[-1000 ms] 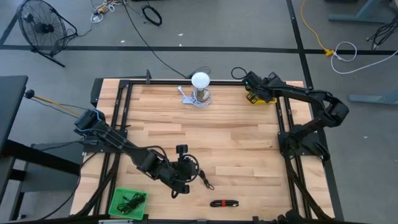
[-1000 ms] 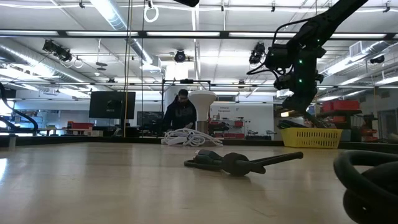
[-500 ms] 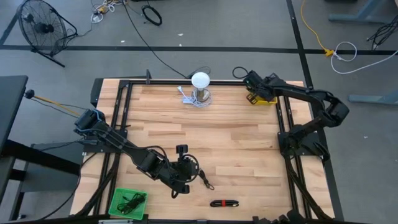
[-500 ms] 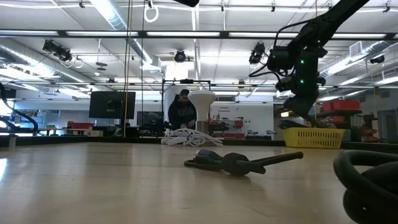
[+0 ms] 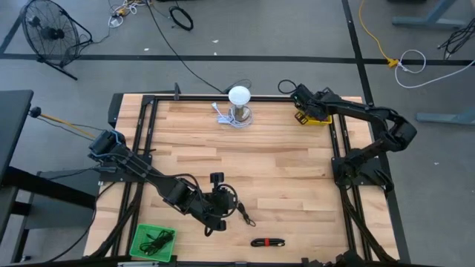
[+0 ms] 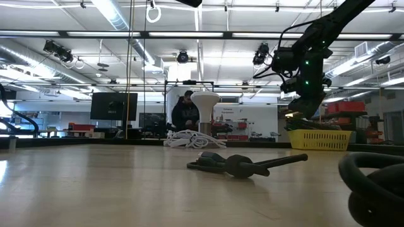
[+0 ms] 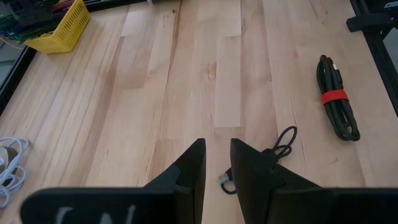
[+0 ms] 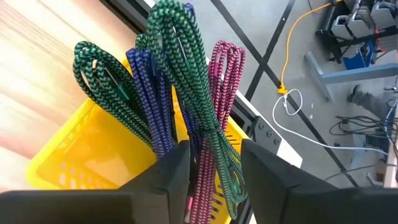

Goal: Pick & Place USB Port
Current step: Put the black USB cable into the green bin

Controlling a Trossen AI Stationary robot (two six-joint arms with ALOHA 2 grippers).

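Over the yellow basket (image 5: 312, 117) at the table's far right corner, my right gripper (image 8: 214, 162) is open. Several braided cable bundles stand in the basket (image 8: 81, 155). A green one (image 8: 186, 81) and a pink one (image 8: 224, 81) run down between the fingers. My left gripper (image 7: 217, 158) hovers over the near middle of the table (image 5: 223, 202), its fingers a narrow gap apart with nothing between them. A thin black USB cable (image 7: 283, 140) lies loose on the wood just beyond that gripper (image 5: 242, 213). My right gripper has the green braided bundle (image 8: 214, 140) between its fingers, which slant down into the basket from above. I cannot tell whether either finger touches it. The bundle's lower end shows between the fingers.
A black cable bundle with a red tie (image 5: 267, 242) lies near the front edge. A green bin (image 5: 152, 241) holding a black cable sits at the near left. A white lamp-like object (image 5: 239, 96) and a white cord (image 5: 223, 117) stand far centre. Bare wood lies between.
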